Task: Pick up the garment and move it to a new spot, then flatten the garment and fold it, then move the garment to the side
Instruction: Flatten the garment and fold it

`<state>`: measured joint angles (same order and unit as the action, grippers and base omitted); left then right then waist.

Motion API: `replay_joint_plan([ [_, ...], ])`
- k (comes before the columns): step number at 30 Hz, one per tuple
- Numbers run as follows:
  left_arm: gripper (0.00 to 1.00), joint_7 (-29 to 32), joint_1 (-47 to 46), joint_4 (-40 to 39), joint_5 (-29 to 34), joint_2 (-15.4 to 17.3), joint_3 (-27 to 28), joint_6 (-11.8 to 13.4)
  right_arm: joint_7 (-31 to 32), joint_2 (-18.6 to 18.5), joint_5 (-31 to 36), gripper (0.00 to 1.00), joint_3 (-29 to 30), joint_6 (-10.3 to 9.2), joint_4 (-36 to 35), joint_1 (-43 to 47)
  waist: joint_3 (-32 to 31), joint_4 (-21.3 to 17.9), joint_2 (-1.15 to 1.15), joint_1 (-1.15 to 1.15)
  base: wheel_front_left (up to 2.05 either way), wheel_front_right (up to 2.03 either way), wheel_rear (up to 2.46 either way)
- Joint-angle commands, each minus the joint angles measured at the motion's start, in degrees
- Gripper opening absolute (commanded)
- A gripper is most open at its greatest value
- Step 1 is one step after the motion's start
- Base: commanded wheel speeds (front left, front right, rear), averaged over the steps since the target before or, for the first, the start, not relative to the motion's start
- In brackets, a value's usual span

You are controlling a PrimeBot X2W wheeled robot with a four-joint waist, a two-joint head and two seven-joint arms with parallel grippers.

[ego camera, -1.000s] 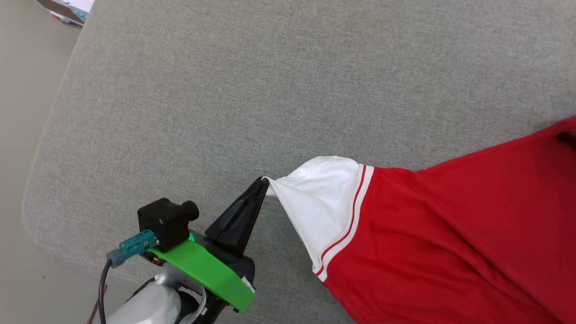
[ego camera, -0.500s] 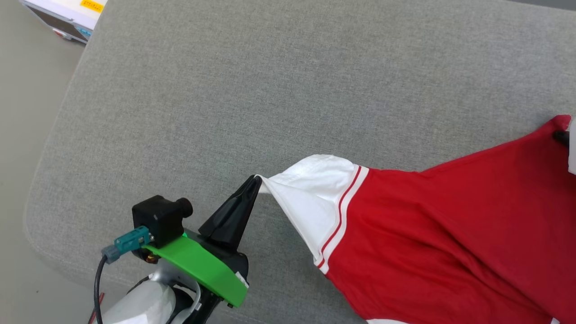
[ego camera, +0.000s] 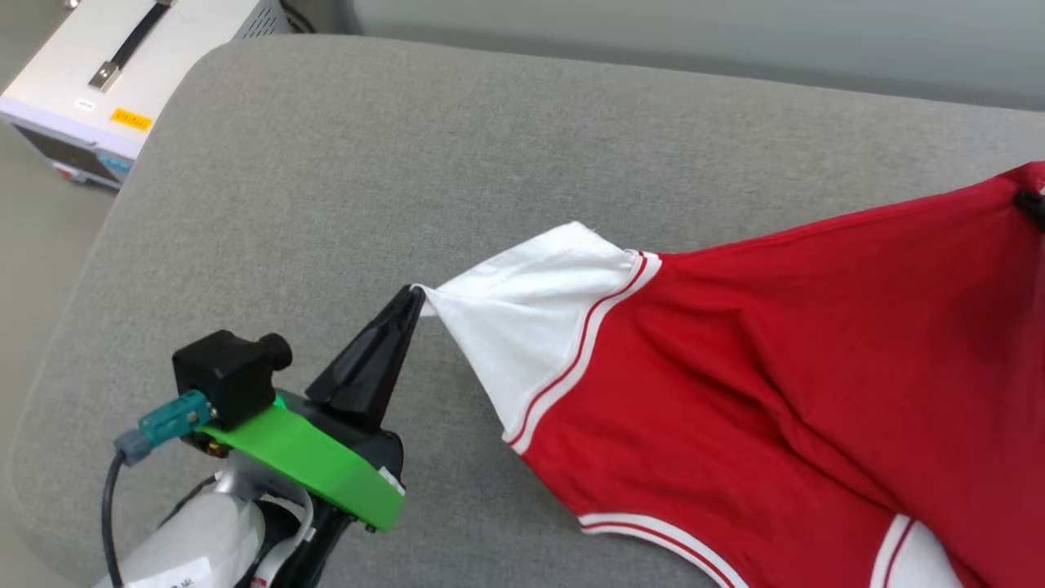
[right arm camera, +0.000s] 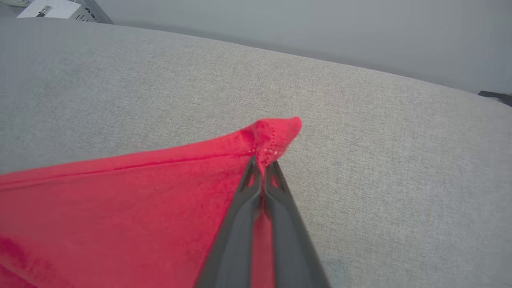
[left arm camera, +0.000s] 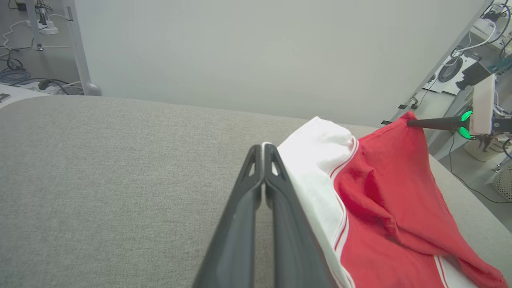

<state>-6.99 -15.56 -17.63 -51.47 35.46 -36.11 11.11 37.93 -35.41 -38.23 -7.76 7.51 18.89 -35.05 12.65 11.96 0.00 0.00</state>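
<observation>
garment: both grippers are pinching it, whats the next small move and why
Probably raise both grippers together. The left gripper is shut on the white sleeve tip, the right gripper on a red corner, and the garment sags in folds onto the grey cushion, so lifting should free it.

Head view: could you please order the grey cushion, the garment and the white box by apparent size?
Largest: grey cushion.
Next: garment, cropped at the frame edge.
Smallest: white box, though cropped and farther away.
</observation>
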Motion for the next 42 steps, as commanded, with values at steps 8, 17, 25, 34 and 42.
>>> replay_joint_plan([
  [8, 0.00, 0.6, -5.2, -3.1, 0.6, 2.9, 4.4, 1.5, -1.4, -0.1, -1.4, 0.00, 1.6, -0.02, -6.1, 3.2, -7.8, -8.3, 0.00, 0.00, 0.00, 0.00, 0.00],
  [17, 0.00, 2.0, -11.2, -7.8, 2.7, 4.6, 8.2, 4.5, 2.0, -0.9, -2.3, 0.00, 4.8, -0.02, -16.3, 5.7, -9.3, -12.5, 0.00, 0.00, 0.00, 0.00, 0.00],
  [25, 0.00, 3.1, -19.1, -10.2, 3.4, 6.9, 13.7, 5.7, 2.2, 1.3, -0.7, 0.00, 8.4, -0.02, -23.9, 2.7, -5.7, -15.2, 0.00, 0.00, 0.00, 0.00, 0.00],
  [34, 0.00, 5.8, -30.5, -8.8, 4.1, 10.0, 17.5, 4.1, -1.6, 2.8, 2.1, 0.00, 11.1, -0.02, -27.5, -3.7, 1.0, -16.7, 0.00, 0.00, 0.00, 0.00, 0.00],
  [42, 0.00, 10.3, -44.0, -2.5, 4.4, 13.2, 18.3, -1.3, -6.3, 2.7, 4.7, 0.00, 11.4, -0.02, -26.0, -13.6, 10.7, -17.0, 0.00, 0.00, 0.00, 0.00, 0.00],
])
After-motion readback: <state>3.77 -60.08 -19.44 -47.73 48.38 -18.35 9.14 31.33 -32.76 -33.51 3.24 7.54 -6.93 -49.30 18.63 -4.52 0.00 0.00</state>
